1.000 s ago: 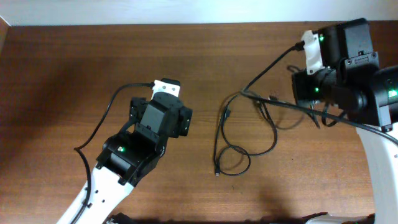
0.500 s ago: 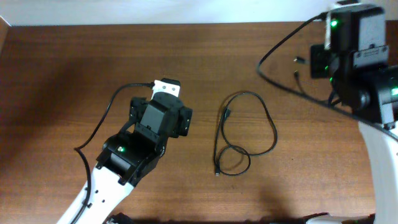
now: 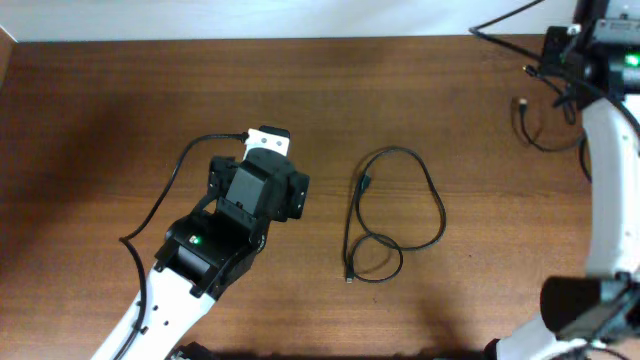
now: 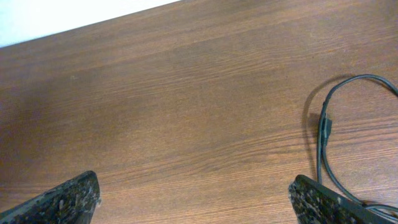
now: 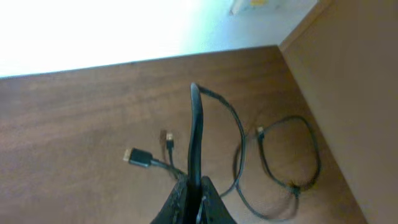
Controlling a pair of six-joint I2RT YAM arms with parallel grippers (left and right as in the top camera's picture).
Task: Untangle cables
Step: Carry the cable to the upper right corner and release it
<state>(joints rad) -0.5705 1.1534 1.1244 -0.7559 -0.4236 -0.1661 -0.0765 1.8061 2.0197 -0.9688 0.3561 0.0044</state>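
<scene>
Right claw (image 5: pixel 194 188) is pinched tight on the held cords (image 5: pixel 196 124), one black strand standing straight up out of the shut jaws, and it hangs high over the table's 2 o'clock corner. Below it two silver-tipped plugs (image 5: pixel 138 157) dangle free of the wood, which suggests two cords in the pinch; whether they are twisted round each other below the jaws I cannot tell. A third, the loose cable (image 3: pixel 442 218), lies flat on the table (image 3: pixel 120 120) just past centre toward 4 o'clock, well apart from the hanging pair, with a small loop crossing over itself at its 6 o'clock end. At 9 o'clock from that cable sits the left claw (image 3: pixel 268 135), its fingers (image 4: pixel 68 199) spread wide and holding nothing, the cable's near plug (image 4: pixel 323 130) lying at 3 o'clock in its wrist view. To do this step well, I would hold the pinch firm, keep the pair toward 2 o'clock and away from the lying cable, and lower slowly so the plugs touch down first and the slack trails out straight rather than piling up. Mind the arm's own thicker lead (image 3: pixel 500 18) close by at 12 o'clock; the thin cords could snag it
</scene>
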